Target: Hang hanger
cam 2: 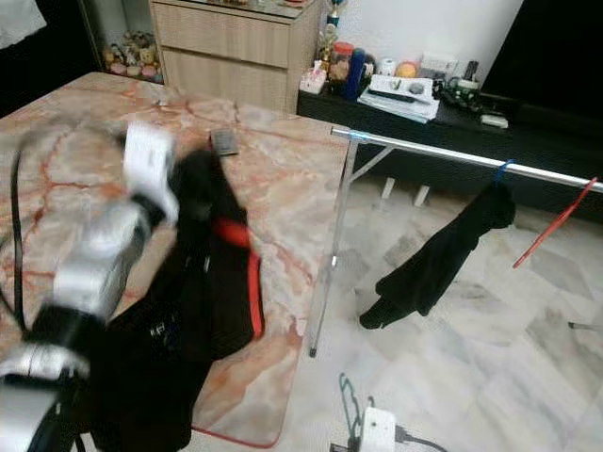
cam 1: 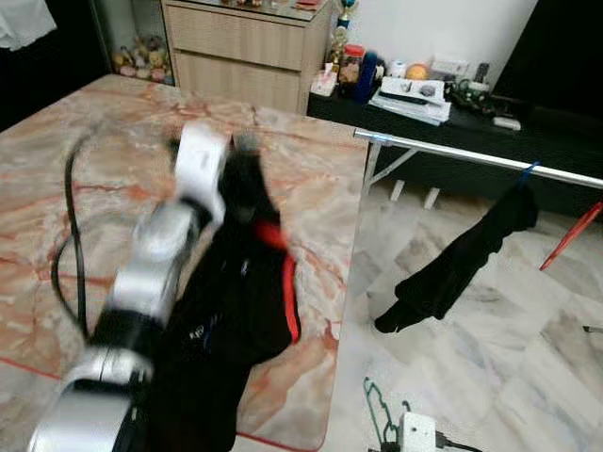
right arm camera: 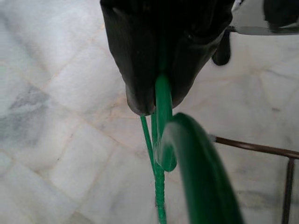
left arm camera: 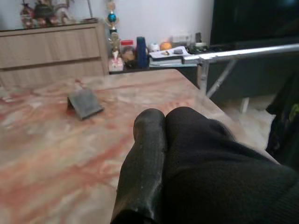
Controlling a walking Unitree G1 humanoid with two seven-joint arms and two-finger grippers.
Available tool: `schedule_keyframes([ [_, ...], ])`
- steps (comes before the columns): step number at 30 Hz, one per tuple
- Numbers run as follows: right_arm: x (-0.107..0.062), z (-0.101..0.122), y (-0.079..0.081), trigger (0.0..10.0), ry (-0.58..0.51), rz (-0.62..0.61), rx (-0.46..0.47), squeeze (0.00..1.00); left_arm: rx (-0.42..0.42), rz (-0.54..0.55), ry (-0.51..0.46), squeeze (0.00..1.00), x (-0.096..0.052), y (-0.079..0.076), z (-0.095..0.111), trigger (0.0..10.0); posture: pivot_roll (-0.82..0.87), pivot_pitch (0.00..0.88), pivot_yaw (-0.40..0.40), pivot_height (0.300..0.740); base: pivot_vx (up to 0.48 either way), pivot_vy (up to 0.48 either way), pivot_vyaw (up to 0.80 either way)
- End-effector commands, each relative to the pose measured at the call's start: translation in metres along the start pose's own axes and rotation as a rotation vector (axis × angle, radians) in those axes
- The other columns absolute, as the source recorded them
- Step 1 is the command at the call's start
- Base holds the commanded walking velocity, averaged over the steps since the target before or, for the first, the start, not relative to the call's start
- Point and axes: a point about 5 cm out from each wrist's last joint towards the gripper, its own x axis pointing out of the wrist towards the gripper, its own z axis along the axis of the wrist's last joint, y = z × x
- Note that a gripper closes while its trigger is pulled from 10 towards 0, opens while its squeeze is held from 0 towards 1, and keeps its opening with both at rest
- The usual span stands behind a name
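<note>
Right gripper clamps green hanger, left lifts black cloth

Now the green plastic hanger (right arm camera: pixel 161 140) sits pinched in the right gripper (right arm camera: pixel 159 100), jaws closed on it, low above the pale marble floor (right arm camera: pixel 56 93). Over the pink-veined marble table (cam 1: pixel 85 160), the left gripper (left arm camera: pixel 161 126) is raised, its fingers (left arm camera: pixel 145 158) pressed shut on a black garment with red trim (cam 1: pixel 236 311). Beyond, a silver drying rail (cam 1: pixel 471 153) carries another black garment (cam 1: pixel 462 259).
</note>
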Motion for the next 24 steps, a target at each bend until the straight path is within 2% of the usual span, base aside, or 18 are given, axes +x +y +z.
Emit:
schedule_keyframes([
  [1,-0.002,-0.01,-0.001,10.0,0.037,-0.006,0.017,0.0,-0.005,-0.086,-0.013,0.0,-0.005,-0.016,0.005,10.0,0.12,0.094,-0.058,0.74,0.0,0.0,0.0],
  [3,-0.002,-0.011,-0.001,10.0,0.037,-0.006,0.019,0.0,0.007,-0.126,0.046,0.0,-0.016,-0.025,-0.007,10.0,0.12,0.106,-0.053,0.74,0.0,0.0,0.0],
  [5,-0.002,-0.011,-0.001,10.0,0.038,-0.007,0.02,0.0,-0.021,-0.17,0.091,0.0,-0.032,-0.038,-0.018,10.0,0.11,0.115,-0.052,0.74,0.0,0.0,0.0],
  [7,-0.002,-0.011,-0.002,10.0,0.039,-0.008,0.019,0.0,-0.027,-0.184,0.122,0.0,-0.042,-0.043,-0.024,10.0,0.12,0.118,-0.052,0.74,0.0,0.0,0.0],
  [11,-0.002,-0.011,-0.002,10.0,0.041,-0.008,0.017,0.0,-0.025,-0.158,0.168,0.0,-0.053,-0.041,-0.033,10.0,0.11,0.123,-0.048,0.74,0.0,0.0,0.0],
  [12,-0.002,-0.011,-0.002,10.0,0.042,-0.008,0.016,0.0,-0.004,-0.15,0.195,0.0,-0.06,-0.04,-0.038,10.0,0.11,0.124,-0.046,0.74,0.0,0.0,0.0],
  [16,-0.002,-0.012,-0.002,10.0,0.042,-0.008,0.016,0.0,0.025,-0.121,0.244,0.0,-0.071,-0.038,-0.049,10.0,0.11,0.126,-0.046,0.74,0.0,0.0,0.0],
  [22,-0.002,-0.012,-0.003,10.0,0.043,-0.008,0.012,0.0,0.025,-0.009,0.272,0.0,-0.079,-0.032,-0.051,10.0,0.11,0.129,-0.047,0.74,0.0,0.0,0.0],
  [23,-0.002,-0.012,-0.003,10.0,0.044,-0.008,0.011,0.0,0.015,0.026,0.288,1.0,-0.082,-0.029,-0.053,10.0,0.11,0.128,-0.047,0.74,0.0,0.0,0.0],
  [24,-0.002,-0.012,-0.003,10.0,0.044,-0.008,0.012,0.0,0.009,0.036,0.296,1.0,-0.084,-0.028,-0.053,10.0,0.11,0.128,-0.047,0.74,0.0,0.0,0.0],
])
